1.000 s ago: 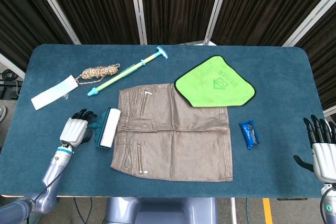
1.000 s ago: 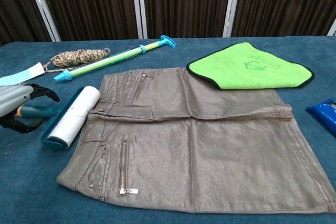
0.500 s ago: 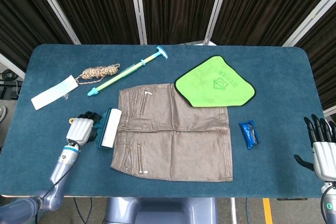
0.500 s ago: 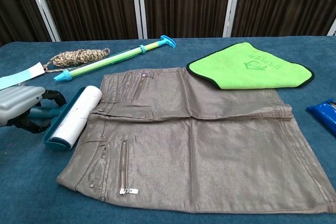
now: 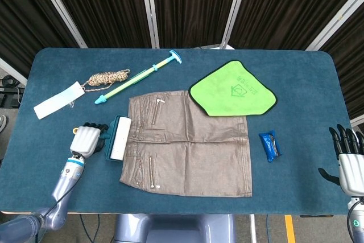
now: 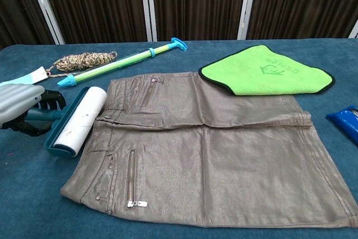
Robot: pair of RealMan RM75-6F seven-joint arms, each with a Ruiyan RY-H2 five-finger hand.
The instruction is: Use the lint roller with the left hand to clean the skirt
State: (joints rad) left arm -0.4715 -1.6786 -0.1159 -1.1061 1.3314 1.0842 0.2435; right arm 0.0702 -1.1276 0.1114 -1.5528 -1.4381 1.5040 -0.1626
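Observation:
The brown-grey skirt (image 5: 187,146) (image 6: 212,149) lies flat in the middle of the blue table. Against its waistband on the left lies the lint roller (image 5: 115,138) (image 6: 78,120), a white roll in a teal frame. My left hand (image 5: 86,139) (image 6: 19,106) is at the roller's teal handle, its dark fingers curled over it and the thumb under it. My right hand (image 5: 347,157) hangs off the table's front right corner, fingers spread, holding nothing; the chest view does not show it.
A green cloth (image 5: 233,89) overlaps the skirt's far right corner. A blue packet (image 5: 269,145) lies right of the skirt. Behind the roller lie a teal and yellow rod (image 5: 139,78), a coil of rope (image 5: 107,77) and a white tag (image 5: 58,99).
My left hand moved right onto the roller's handle and closed around it. The roller shifted slightly toward the skirt. The right hand stayed put.

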